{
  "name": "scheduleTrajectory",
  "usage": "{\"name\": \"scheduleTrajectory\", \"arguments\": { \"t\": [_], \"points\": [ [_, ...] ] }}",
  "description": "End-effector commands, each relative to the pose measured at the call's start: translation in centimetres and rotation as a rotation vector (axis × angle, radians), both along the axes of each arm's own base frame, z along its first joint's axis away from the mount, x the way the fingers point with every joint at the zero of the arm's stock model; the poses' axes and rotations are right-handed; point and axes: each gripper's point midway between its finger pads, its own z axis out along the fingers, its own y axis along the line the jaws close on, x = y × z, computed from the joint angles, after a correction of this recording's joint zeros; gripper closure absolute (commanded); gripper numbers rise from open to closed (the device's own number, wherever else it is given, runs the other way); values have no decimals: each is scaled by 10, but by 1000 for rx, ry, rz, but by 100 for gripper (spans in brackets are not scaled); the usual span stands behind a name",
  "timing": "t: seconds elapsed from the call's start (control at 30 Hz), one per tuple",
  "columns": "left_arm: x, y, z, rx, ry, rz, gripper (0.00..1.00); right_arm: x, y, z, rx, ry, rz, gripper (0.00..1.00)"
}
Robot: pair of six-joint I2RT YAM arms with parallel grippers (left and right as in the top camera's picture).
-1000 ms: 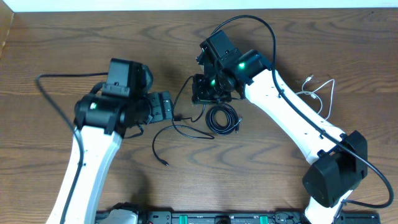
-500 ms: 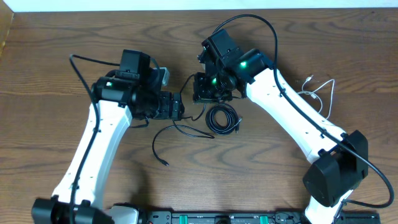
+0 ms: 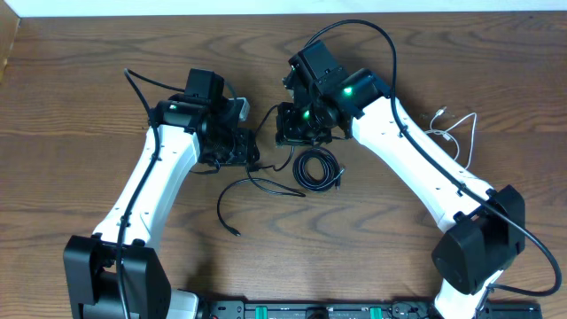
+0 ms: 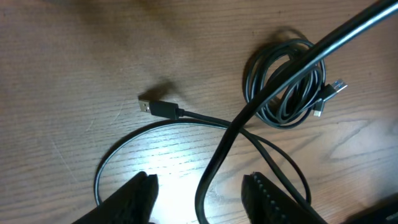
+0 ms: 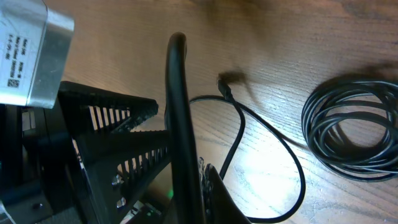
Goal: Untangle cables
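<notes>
Step in hand: separating the two black cables, with the white cable (image 3: 456, 131) lying well apart at the right of the table (image 3: 89, 89).

Right tool (image 3: 297, 133): clamped shut, apparently on a raised black strand (image 4: 298, 71).

Left tool (image 4: 202, 186): part-wide, one finger on each side of that strand, no contact visible on either side.

The strand's long axis runs diagonally in the left wrist view, from upper right to lower centre, passing above the coil (image 4: 287, 84).

The coil lies flat beside the right tool, its small plug ends sticking out at its right edge.

The loose black cable (image 4: 124, 140) loops on the table under the strand. Its plug (image 4: 157, 107) points left.

Next move, as judged: close the left tool on the strand, then draw the tools apart, keeping the strand clear of the coil. Risk: dragging the coil along.
</notes>
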Motion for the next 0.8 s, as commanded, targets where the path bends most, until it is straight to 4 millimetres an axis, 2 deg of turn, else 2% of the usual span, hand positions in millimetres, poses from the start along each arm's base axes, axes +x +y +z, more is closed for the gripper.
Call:
{"name": "scheduleTrajectory", "arguments": {
  "t": [0.0,0.1,0.3,0.5,0.7,0.77],
  "points": [
    [-2,-1,-3,-12,14,-10,56,1,-1,3,13,-3,3,99],
    [-2,-1,-3,-12,13,-9,62,1,-1,3,13,-2,4,99],
    [0,-1,-4,-16,8,-10,63,1,-1,3,13,-2,4,99],
    [3,-3,-15,-20,32,-12,62,1,-1,3,13,-3,4,99],
    [6,-4,-14,-22,18,-12,63,1,-1,3,13,-3,4,99],
    [6,-4,-14,-22,18,-12,66,1,-1,3,13,-3,4,99]
  ]
}}
